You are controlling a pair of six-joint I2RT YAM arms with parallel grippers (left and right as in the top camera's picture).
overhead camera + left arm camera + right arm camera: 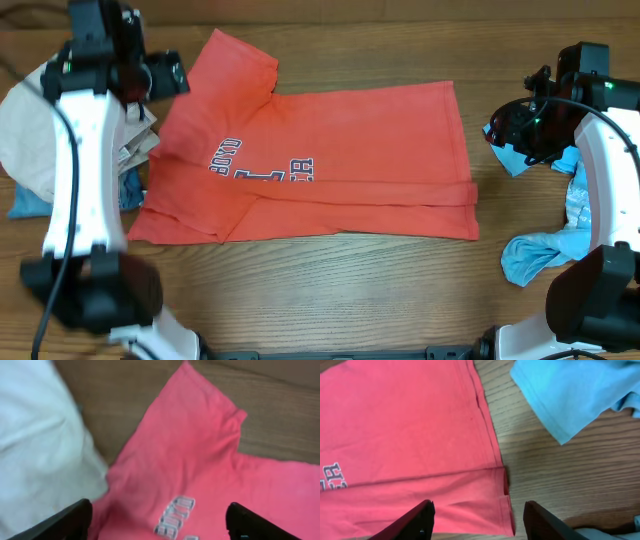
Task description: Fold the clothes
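Overhead, T-shirt: the red-orange T-shirt lies spread in the middle of the frame on the table; 1 sleeve points to the upper left, and the lower strip is doubled over.
Overhead, blue shirt: the light blue shirt is crumpled at the right edge, apart from the T-shirt.
Overhead, other cloth: pale and blue cloths are stacked at the left edge.
Overhead, tools: the left gripper is at the upper left, just beside the sleeve; the right gripper is at the right, near the T-shirt's side edge.
Left wrist, tool: the left gripper is released; its 2 fingers stand wide apart in the lower corners, with nothing between them.
Left wrist, T-shirt: the sleeve and the lettering fill the centre; pale cloth is at the left.
Right wrist, tool: the right gripper is released and holds nothing.
Right wrist, T-shirt: the doubled hem corner lies between the fingers; the blue shirt is at the upper right.
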